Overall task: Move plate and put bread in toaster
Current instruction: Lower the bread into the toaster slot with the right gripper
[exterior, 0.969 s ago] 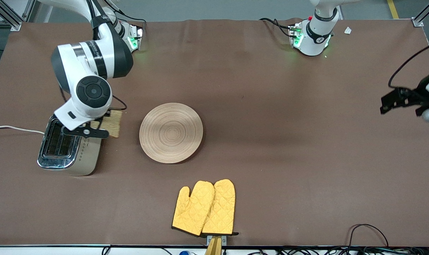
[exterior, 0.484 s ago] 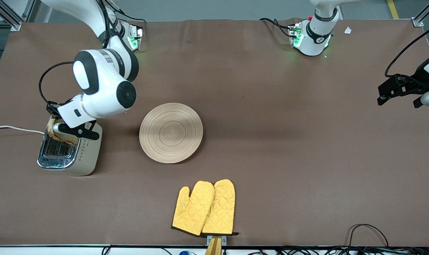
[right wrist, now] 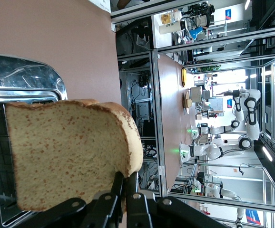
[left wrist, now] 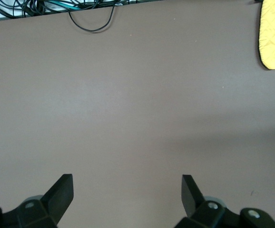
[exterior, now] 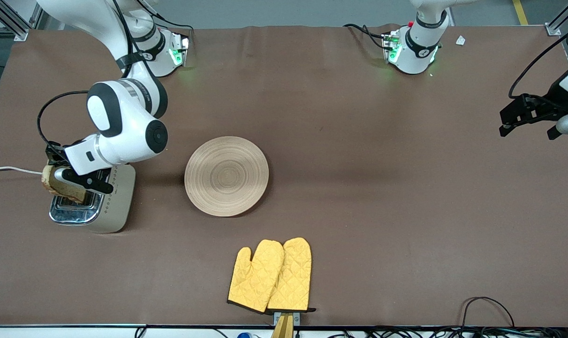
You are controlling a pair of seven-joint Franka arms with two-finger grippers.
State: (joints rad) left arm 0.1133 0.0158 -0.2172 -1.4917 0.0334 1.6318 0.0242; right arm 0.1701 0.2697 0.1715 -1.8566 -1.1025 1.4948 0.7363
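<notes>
Gripping the bread (exterior: 61,185) on edge above the toaster (exterior: 90,203), the right gripper (exterior: 72,184) hung at nine o'clock from the plate (exterior: 226,176); the left gripper (exterior: 527,117) waited, released, at three o'clock.

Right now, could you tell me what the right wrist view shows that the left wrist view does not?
Only the right wrist view shows the bread, pinched by the right gripper over the toaster. Only the left wrist view shows the open left gripper, a yellow oven mitt and some cables at the table's edge. Both show bare stretches of the brown table.
</notes>
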